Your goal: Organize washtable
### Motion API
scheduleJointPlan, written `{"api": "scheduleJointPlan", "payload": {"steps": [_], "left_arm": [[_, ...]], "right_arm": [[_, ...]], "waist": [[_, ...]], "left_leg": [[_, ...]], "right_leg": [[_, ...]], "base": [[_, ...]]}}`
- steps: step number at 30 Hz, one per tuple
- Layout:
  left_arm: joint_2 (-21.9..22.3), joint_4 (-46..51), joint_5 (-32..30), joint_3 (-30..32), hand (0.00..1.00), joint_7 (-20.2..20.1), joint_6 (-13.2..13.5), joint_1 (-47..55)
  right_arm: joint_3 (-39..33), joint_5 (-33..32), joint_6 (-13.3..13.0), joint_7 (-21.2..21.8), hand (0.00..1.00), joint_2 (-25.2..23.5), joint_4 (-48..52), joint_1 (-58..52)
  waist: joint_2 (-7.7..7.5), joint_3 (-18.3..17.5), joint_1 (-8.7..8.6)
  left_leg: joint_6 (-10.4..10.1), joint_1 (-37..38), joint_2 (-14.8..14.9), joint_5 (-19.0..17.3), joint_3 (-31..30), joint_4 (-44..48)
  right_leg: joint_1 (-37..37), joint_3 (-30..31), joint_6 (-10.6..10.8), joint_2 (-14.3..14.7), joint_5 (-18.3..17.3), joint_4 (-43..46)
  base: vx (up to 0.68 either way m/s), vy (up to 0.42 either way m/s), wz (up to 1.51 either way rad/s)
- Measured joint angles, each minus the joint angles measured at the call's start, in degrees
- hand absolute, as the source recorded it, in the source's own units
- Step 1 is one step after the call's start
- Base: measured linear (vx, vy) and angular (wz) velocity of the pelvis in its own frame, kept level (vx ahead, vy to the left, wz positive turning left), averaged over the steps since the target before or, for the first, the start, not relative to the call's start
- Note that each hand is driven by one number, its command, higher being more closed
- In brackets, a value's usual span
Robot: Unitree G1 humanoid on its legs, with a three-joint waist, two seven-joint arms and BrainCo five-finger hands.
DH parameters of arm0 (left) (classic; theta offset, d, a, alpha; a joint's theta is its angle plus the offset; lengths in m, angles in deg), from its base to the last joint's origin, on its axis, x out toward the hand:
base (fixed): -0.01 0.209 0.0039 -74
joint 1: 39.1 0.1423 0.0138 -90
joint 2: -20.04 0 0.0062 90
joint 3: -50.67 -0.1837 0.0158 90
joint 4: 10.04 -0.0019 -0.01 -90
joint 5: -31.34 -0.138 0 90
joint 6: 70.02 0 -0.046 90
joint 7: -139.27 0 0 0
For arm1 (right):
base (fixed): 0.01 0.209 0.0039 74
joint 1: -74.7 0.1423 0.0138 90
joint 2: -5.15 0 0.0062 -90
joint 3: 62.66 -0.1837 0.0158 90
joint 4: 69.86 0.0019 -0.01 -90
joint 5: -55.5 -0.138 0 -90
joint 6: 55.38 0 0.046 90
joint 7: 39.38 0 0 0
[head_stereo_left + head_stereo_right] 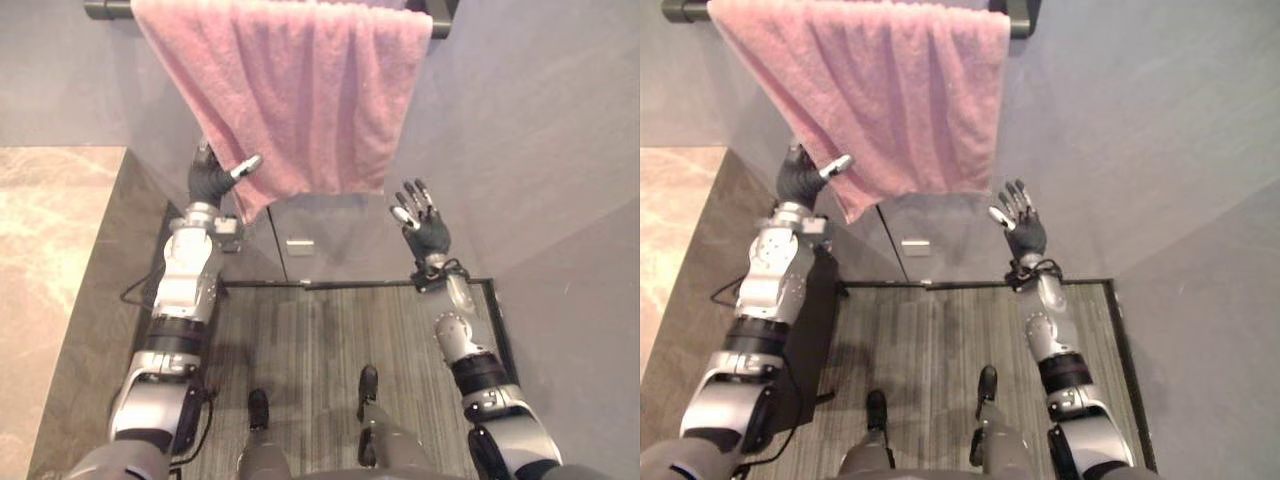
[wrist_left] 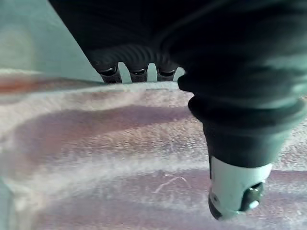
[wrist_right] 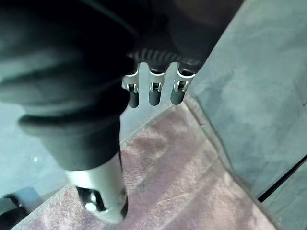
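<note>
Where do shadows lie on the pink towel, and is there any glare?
Left wrist view: soft dark bands of shade cross the towel by the left hand. Left eye view: the towel hangs evenly lit on its rail, without glare.

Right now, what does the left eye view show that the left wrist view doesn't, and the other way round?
The left eye view adds the dark rail holding the pink towel, the right hand upright and open beside the towel's lower right corner, apart from it, and the striped floor. The left wrist view adds the towel's fuzzy pile seen close. Both share the pink towel and the left hand at its lower left corner.
</note>
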Motion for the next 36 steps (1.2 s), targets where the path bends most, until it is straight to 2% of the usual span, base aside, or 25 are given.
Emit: {"api": "scheduleJointPlan", "payload": {"steps": [6, 11, 14, 16, 18, 19, 20, 21, 22, 23, 24, 27, 28, 29, 35, 36], "left_arm": [[0.73, 1.41, -2.14, 4.23, 0.0, -0.15, -0.23, 8.59], [6.05, 2.62, -3.74, 6.13, 0.0, -1.44, -0.72, 22.17], [9.44, 4.03, -0.43, 3.16, 0.0, -5.2, -2.78, 33.83], [10.95, 4.72, 0.36, -0.07, 0.0, -8.38, -4.6, 40.6], [12.43, 4.7, 1.63, -4.47, 0.0, -10.91, -5.99, 45.93], [12.59, 4.71, 2.35, -5.74, 0.0, -11.53, -6.3, 46.73], [13.41, 4.7, 2.8, -8.42, 0.0, -12.41, -6.62, 47.91], [14.28, 5.98, 3.84, -10.97, 0.0, -12.94, -6.86, 48.52], [13.52, 7.3, 4.51, -12.11, 0.0, -13.31, -6.89, 48.62], [12.91, 9.15, 6.27, -13.89, 0.0, -14.35, -6.88, 47.86], [13.32, 11.43, 8.34, -14.8, 0.0, -14.83, -6.75, 47.36], [13.41, 14.3, 11.42, -16.67, 0.0, -14.92, -6.41, 43.85], [13.55, 14.43, 12.52, -17.29, 0.0, -13.81, -6.24, 40.04], [13.62, 14.57, 12.78, -17.64, 0.0, -13.23, -6.09, 38.38], [16.44, 18.28, 15.38, -18.11, 0.0, -7.25, -1.79, 25.76], [16.85, 18.28, 15.96, -18.11, 0.0, -6.3, -1.11, 23.28]], "right_arm": [[-1.39, 0.75, 0.99, 0.88, 0.0, -0.13, 0.26, -8.06], [-4.07, 2.33, 2.01, 1.75, 0.0, -0.25, 0.73, -18.12], [-3.52, 2.21, 2.83, 3.64, 0.0, -1.98, 0.96, -24.28], [-0.95, 2.2, 4.24, 5.23, 0.0, -2.47, 0.97, -28.26], [4.57, 2.26, 6.18, 6.91, 0.0, -2.77, 0.98, -31.95], [6.1, 2.29, 6.6, 7.49, 0.0, -2.5, 1.1, -32.42], [9.45, 2.32, 7.5, 8.46, 0.0, -1.81, 1.22, -32.35], [12.29, 2.38, 8.21, 9.63, 0.0, -1.42, 1.6, -31.24], [13.45, 2.34, 8.3, 9.81, 0.0, -1.9, 2.71, -31.24], [15.15, 2.0, 8.21, 10.73, 0.0, -2.67, 5.32, -31.23], [17.05, 1.35, 8.24, 11.67, 0.0, -2.17, 6.71, -28.99], [17.61, -0.92, 7.41, 11.99, 0.0, -1.82, 12.5, -26.09], [17.61, -2.08, 6.21, 11.66, 0.0, -1.83, 14.63, -23.43], [17.64, -2.29, 5.57, 11.5, 0.0, -1.86, 15.2, -22.0], [17.43, -4.02, 1.12, 7.42, 0.0, -4.17, 16.86, -7.75], [17.21, -4.01, 0.54, 6.61, 0.0, -4.25, 16.82, -5.46]], "waist": [[0.88, -0.85, 0.5], [2.07, -1.57, 1.37], [2.21, -1.66, 1.41], [2.22, -1.66, 1.44], [2.24, -1.65, 1.57], [2.4, -1.71, 1.55], [4.66, -2.19, 1.77], [6.69, -2.65, 1.9], [6.4, -2.7, 1.36], [5.48, -2.91, 1.73], [5.51, -3.0, 2.22], [5.59, -3.06, 2.04], [5.47, -3.07, 1.37], [5.36, -3.11, 1.38], [5.34, -3.04, 1.75], [5.38, -3.01, 1.74]], "left_leg": [[0.13, 0.4, 0.03, -0.15, 0.01, 0.01], [0.27, 1.63, 0.05, -0.77, 0.17, 0.03], [0.09, 1.9, 0.12, -0.99, 0.18, 0.26], [0.03, 1.96, 0.11, -1.05, 0.24, 0.29], [0.27, 2.2, 0.07, -1.18, 0.56, 0.26], [0.31, 2.2, 0.18, -1.21, 0.57, 0.17], [0.86, 1.5, 2.37, -1.53, 0.42, -0.05], [0.46, 0.48, 4.87, -1.94, 0.75, 0.02], [-0.14, 0.29, 4.61, -2.65, 0.69, -0.01], [-1.14, -0.02, 3.94, -1.95, 0.55, 0.39], [-1.15, -0.19, 3.81, -1.87, 0.71, 0.39], [-0.78, -0.8, 3.71, -1.89, 1.05, 0.39], [-0.56, -0.9, 3.57, -1.72, 1.03, 0.39], [-0.49, -0.86, 3.43, -1.67, 1.03, 0.38], [0.4, -0.73, 2.39, 0.08, 1.22, 0.38], [0.6, -0.71, 2.26, 0.27, 1.18, 0.38]], "right_leg": [[0.39, 0.06, -0.02, 0.03, -0.22, -0.02], [1.53, 0.19, 0.34, 0.04, -0.61, -0.02], [1.81, 0.23, 0.21, 0.08, -0.91, -0.19], [1.83, 0.3, 0.45, 0.09, -1.14, -0.22], [1.93, 0.68, 0.7, 0.07, -1.32, -0.26], [1.89, 0.94, 1.65, 0.18, -2.08, -0.27], [1.66, 1.31, 5.29, 1.52, -5.27, 0.32], [-1.55, 1.21, 1.1, 3.59, -6.07, 10.24], [-1.66, 1.54, 0.99, 3.19, -9.31, 13.49], [-0.81, 1.61, 0.41, 2.59, -12.72, 12.28], [-0.57, 1.2, 0.95, 2.62, -12.49, 10.37], [0.96, 0.63, 1.5, 3.04, -9.68, 5.22], [2.36, -0.09, 1.96, 2.97, -9.03, 2.67], [2.7, -0.11, 2.01, 2.98, -8.83, 2.03], [3.3, -0.27, 1.04, 2.35, -4.91, 0.42], [3.4, -0.25, 0.16, 2.14, -4.17, 0.19]], "base": [[0.04, 0.042, 0.0], [0.05, 0.052, -0.02], [0.04, 0.049, 0.0], [0.03, 0.045, -0.02], [0.01, 0.039, -0.04], [0.0, 0.025, -0.11], [-0.01, -0.011, -0.2], [0.02, -0.004, -0.07], [0.08, -0.004, 0.17], [0.08, -0.015, 0.12], [0.06, -0.038, -0.08], [0.02, -0.032, -0.19], [0.01, -0.008, 0.06], [0.0, -0.013, 0.08], [0.03, -0.004, -0.01], [0.09, 0.0, -0.04]]}}
